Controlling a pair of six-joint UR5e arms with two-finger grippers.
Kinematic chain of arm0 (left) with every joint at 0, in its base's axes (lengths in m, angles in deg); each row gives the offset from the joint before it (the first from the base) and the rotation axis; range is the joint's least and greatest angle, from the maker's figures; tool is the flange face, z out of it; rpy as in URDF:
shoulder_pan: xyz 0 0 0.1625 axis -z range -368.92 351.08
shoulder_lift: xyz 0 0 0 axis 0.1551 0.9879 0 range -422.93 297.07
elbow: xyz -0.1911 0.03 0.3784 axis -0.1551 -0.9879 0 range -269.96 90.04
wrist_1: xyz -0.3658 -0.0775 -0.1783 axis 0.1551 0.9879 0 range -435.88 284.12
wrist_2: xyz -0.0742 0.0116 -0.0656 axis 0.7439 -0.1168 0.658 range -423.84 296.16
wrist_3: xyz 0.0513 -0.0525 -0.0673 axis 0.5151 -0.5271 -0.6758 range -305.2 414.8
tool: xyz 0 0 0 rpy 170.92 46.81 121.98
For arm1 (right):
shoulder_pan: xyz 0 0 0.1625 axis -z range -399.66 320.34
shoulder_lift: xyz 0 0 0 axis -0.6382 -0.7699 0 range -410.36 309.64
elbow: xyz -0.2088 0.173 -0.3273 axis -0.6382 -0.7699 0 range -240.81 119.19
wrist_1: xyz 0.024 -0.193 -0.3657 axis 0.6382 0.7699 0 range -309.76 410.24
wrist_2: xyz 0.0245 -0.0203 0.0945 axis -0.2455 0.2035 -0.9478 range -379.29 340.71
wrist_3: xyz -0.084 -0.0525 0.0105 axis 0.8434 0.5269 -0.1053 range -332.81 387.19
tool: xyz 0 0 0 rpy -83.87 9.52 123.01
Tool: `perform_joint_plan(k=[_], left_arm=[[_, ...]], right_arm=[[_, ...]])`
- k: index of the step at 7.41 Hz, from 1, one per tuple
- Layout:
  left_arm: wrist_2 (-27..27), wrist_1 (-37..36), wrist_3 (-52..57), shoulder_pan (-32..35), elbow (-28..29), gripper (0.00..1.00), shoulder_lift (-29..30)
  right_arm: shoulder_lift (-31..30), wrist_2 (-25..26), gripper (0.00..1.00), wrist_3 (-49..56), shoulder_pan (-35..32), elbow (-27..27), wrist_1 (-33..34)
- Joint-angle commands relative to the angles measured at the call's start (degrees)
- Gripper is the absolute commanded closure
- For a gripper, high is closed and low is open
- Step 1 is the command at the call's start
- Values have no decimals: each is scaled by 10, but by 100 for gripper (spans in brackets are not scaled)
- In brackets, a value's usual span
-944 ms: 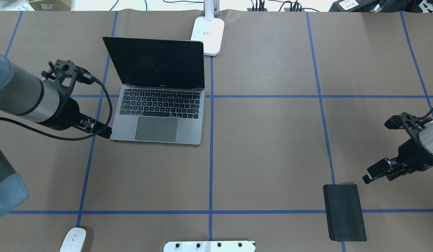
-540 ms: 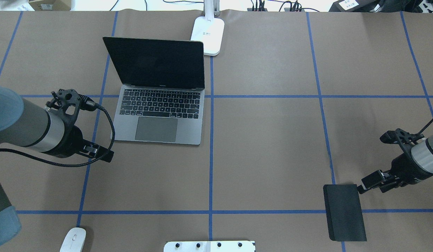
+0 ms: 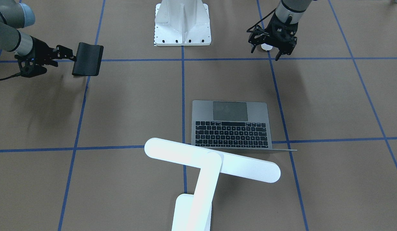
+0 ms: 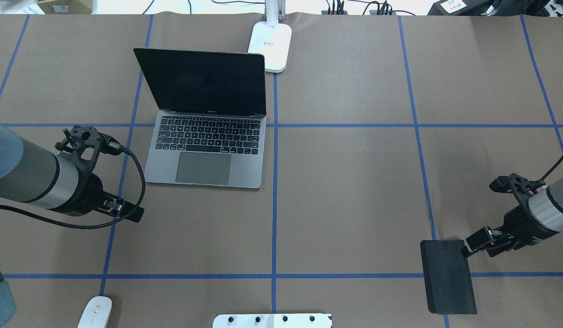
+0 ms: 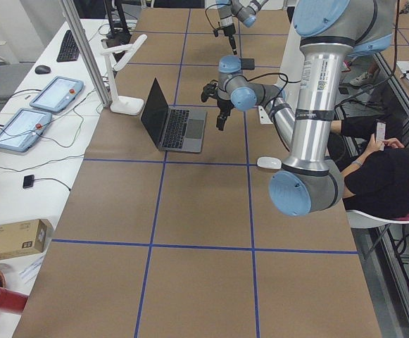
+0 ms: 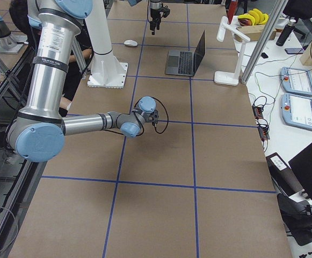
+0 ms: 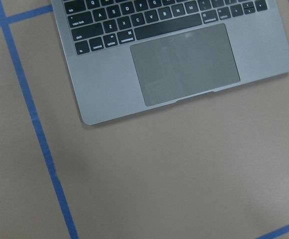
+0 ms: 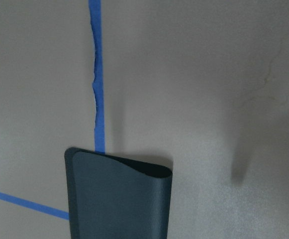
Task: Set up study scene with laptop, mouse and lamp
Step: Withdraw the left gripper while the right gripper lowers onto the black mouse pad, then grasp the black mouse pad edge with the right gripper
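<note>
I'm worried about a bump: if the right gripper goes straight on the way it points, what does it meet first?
The black mat: the right gripper points at its nearest corner, apparently almost touching; depth is unclear.

Both arms (image 5: 310,84) were plain silver tubes with pale blue joint caps (image 5: 299,193). The left gripper (image 4: 126,211) and right gripper (image 4: 475,246) were black, trailing black cables (image 4: 142,182).

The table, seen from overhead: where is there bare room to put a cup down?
The widest bare patch lies between the laptop and the black mat. The far right corner is bare too. It is tighter where the lamp base stands beside the laptop's screen, and at the mat's corner, where the right hand sits.
</note>
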Motion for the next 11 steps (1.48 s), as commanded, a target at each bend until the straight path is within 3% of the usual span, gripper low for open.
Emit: perform_joint_plan(k=[1, 11], left_arm=[[0, 0, 0, 0, -6, 0, -8], [-3, 1, 1, 0, -8, 1, -17]], right_arm=[[0, 13, 15, -37, 21, 9, 3], [0, 28, 19, -37, 41, 20, 42]])
